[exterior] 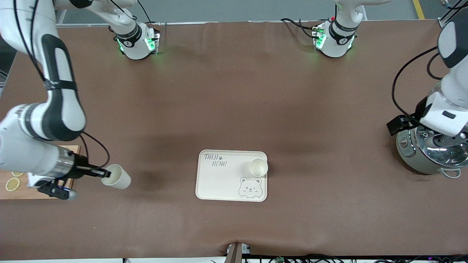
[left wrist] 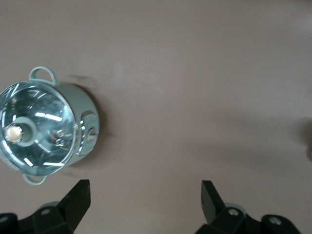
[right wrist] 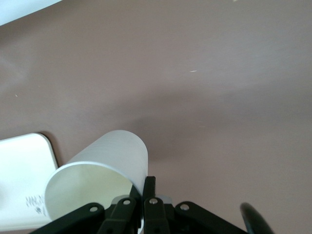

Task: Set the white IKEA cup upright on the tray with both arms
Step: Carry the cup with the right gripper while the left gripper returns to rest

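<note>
The cream tray (exterior: 219, 182) with "TAIJI BEAR" lettering lies at the middle of the table, near the front camera. One white cup (exterior: 258, 167) stands upright on it, on the side toward the left arm's end. My right gripper (exterior: 104, 172) is shut on the rim of a second white cup (exterior: 117, 176), which lies tilted on its side in the air over bare table between the cutting board and the tray. In the right wrist view the fingers (right wrist: 148, 187) pinch the cup's wall (right wrist: 114, 153), and a tray corner (right wrist: 24, 165) shows. My left gripper (left wrist: 146, 187) is open and empty, beside the pot.
A grey-green pot with a glass lid (exterior: 427, 153) stands at the left arm's end, also in the left wrist view (left wrist: 44, 129). A wooden cutting board with lemon slices (exterior: 11, 182) lies at the right arm's end. The brown table (exterior: 234, 91) spreads between the bases and the tray.
</note>
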Robot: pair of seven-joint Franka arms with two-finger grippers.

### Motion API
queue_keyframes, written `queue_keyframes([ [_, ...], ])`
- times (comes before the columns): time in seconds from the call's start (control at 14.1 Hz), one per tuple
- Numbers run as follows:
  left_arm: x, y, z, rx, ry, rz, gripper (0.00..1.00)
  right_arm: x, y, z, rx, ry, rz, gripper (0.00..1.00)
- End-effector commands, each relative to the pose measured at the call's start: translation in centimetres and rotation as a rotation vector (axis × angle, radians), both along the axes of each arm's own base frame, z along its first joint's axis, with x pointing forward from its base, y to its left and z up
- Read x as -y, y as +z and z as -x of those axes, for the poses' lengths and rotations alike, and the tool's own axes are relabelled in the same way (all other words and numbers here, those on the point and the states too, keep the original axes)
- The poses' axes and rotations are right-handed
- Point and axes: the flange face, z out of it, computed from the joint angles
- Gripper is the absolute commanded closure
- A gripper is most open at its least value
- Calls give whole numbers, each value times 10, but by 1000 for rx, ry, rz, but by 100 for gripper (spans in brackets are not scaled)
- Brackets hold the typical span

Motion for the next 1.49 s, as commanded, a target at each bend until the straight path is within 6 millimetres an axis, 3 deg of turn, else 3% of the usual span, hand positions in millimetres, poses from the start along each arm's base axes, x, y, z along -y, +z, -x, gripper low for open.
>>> queue_keyframes([
  [0.0, -4, 23, 22, -4, 4, 15, 0, -45, -10, -7, -9, -80, 2, 100],
  [0.36, 8, 53, 47, -4, 3, 87, 0, -123, -29, 2, -24, -197, -5, 100],
  [0.5, 17, 64, 57, 16, -9, 107, 0, -168, -39, 15, -36, -204, -2, 100],
  [0.64, 21, 73, 67, 34, -14, 121, 0, -194, -50, 24, -66, -249, 3, 100],
  [0.78, 24, 71, 82, 28, -16, 111, 0, -233, -64, 37, -75, -290, 3, 100],
  [1.14, 28, 76, 89, 37, -24, 110, 0, -286, -105, 65, -120, -383, 33, 100],
  [1.35, 33, 76, 87, 31, -24, 145, 0, -298, -130, 74, -115, -379, 36, 99],
  [1.42, 33, 76, 87, 31, -27, 148, 0, -302, -132, 77, -112, -376, 35, 94],
])
